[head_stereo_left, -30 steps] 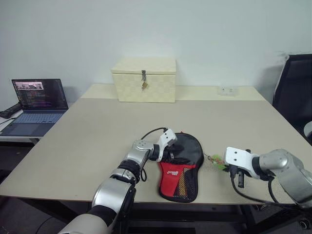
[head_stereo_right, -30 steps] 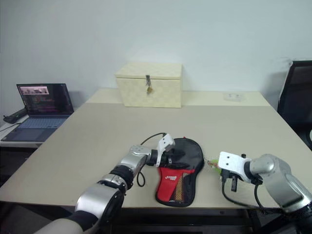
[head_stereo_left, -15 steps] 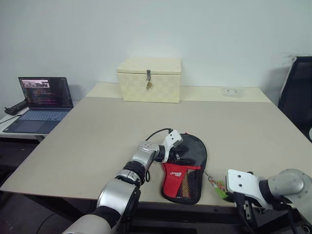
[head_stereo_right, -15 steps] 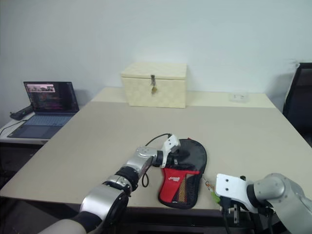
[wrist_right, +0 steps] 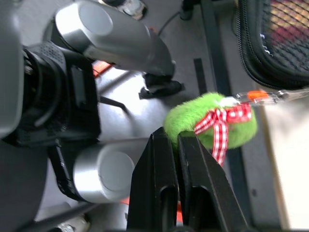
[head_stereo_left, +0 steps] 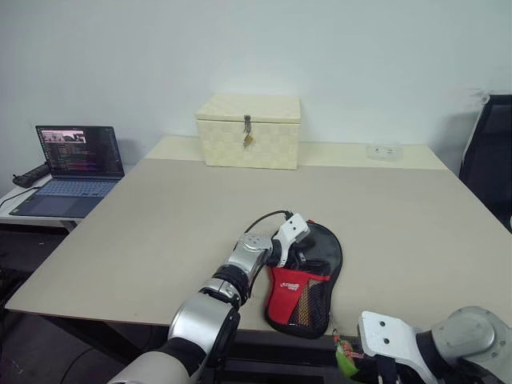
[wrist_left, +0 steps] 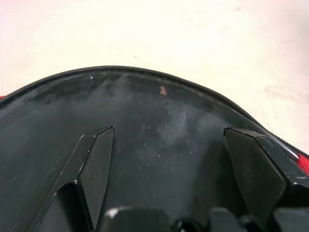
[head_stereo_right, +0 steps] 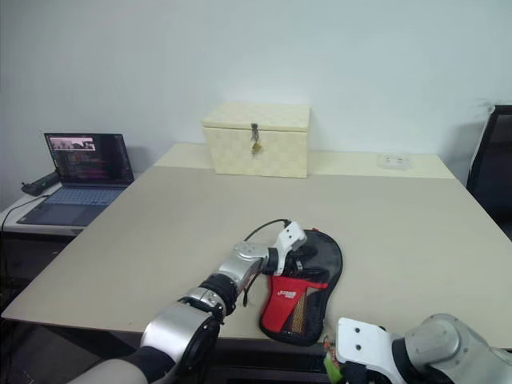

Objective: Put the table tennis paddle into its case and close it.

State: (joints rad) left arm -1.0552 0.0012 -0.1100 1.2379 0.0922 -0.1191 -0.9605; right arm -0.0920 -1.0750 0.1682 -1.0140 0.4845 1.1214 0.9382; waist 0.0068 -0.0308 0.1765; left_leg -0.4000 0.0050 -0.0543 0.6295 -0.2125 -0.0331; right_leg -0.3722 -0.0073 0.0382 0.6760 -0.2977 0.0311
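one case. one cream latched box. one open laptop. one large table and one lower side table under the laptop. one green plush charm with a red checked ribbon. one white socket block. one black chair. two grippers: left gripper, right gripper.

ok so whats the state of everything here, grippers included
case: flat on the table near the front edge, zip not visible
left gripper: open, fingers spread over the case's black face
right gripper: shut on the green pom-pom charm
green pom-pom charm: off the table edge, tethered to the case
cream box: lid down, latched
laptop: open, screen on
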